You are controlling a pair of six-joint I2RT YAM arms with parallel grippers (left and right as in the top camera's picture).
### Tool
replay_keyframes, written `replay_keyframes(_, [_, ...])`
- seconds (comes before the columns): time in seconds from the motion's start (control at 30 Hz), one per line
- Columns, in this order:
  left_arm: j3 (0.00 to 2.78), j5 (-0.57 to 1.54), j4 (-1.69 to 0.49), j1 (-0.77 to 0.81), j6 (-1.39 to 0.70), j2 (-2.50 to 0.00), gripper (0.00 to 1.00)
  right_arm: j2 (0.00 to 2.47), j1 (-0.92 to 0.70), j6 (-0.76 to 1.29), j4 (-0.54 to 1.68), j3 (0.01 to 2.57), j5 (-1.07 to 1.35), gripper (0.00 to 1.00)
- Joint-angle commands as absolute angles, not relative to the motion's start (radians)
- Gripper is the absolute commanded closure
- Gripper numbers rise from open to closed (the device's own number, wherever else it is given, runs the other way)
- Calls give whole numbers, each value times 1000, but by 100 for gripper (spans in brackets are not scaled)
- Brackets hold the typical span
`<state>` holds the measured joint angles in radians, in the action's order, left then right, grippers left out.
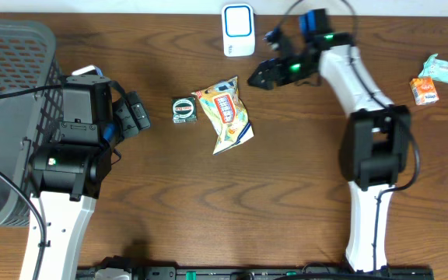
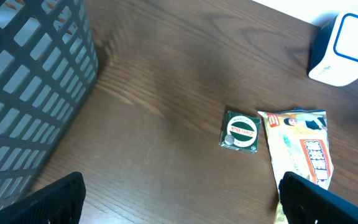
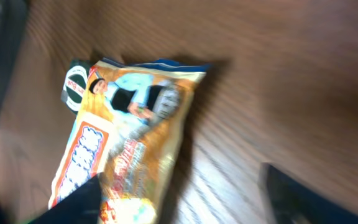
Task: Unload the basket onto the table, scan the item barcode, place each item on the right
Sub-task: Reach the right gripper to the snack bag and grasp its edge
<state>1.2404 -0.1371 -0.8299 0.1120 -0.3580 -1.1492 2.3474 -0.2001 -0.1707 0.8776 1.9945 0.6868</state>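
My right pincer [image 1: 257, 75] hangs with its jaws apart, gripping nothing. The snack bag [image 1: 227, 113] lies flat on the tabletop [image 1: 286, 194] just beside it. My left pincer [image 1: 137, 115] gapes wide, empty.

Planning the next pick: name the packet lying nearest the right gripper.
The yellow snack bag, just beside the right gripper. The small green packet lies beyond it; the orange packet and teal packet sit far right.
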Motion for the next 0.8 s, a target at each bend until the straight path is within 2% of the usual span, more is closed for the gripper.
replay_keyframes(0.0, [1243,-143,-830,108,-345,-1145,2,2305,-260,-75,866,1994,534,66])
replay_keyframes(0.03, [1243,-143,-830,108,-345,-1145,2,2301,-278,-41,864,2004,514,81])
replay_keyframes(0.1, [1243,-143,-830,108,-345,-1145,2,2290,-301,-11,868,2030,502,99])
replay_keyframes(0.4, [1243,-143,-830,108,-345,-1145,2,2222,-374,56,932,2065,472,99])
replay_keyframes(0.77, [1243,-143,-830,108,-345,-1145,2,2411,-515,56,1018,2039,238,99])
